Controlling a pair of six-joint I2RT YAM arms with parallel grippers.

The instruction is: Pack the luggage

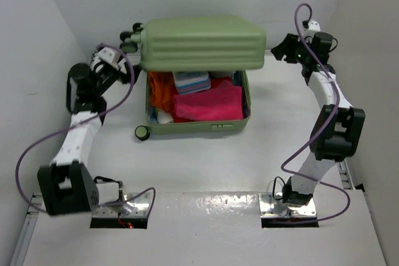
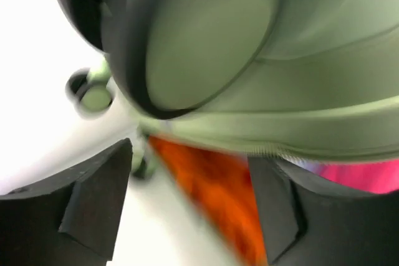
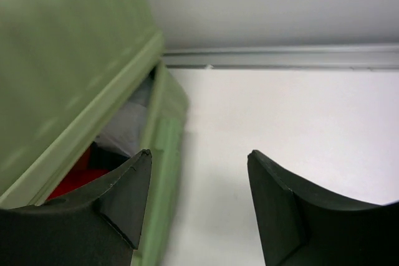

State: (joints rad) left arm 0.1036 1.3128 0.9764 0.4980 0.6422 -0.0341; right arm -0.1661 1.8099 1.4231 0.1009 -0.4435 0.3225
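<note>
The light-green luggage (image 1: 198, 43) lies at the back middle, its ribbed lid half lowered over the base. Inside show an orange cloth (image 1: 163, 91), a pink cloth (image 1: 209, 105) and a folded white cloth with blue stripes (image 1: 191, 81). My left gripper (image 1: 124, 73) is open beside the lid's left end, near the wheels; its view shows the lid (image 2: 293, 79) close above and the orange cloth (image 2: 212, 185) between the fingers. My right gripper (image 1: 283, 51) is open and empty just right of the lid's right end; its view shows the lid (image 3: 62, 73) and base rim (image 3: 159, 154) at left.
A black wheel (image 1: 141, 131) sticks out at the base's front left corner. Two more wheels (image 1: 129, 38) sit at the lid's back left. White walls close in behind and on both sides. Purple cables loop from both arms.
</note>
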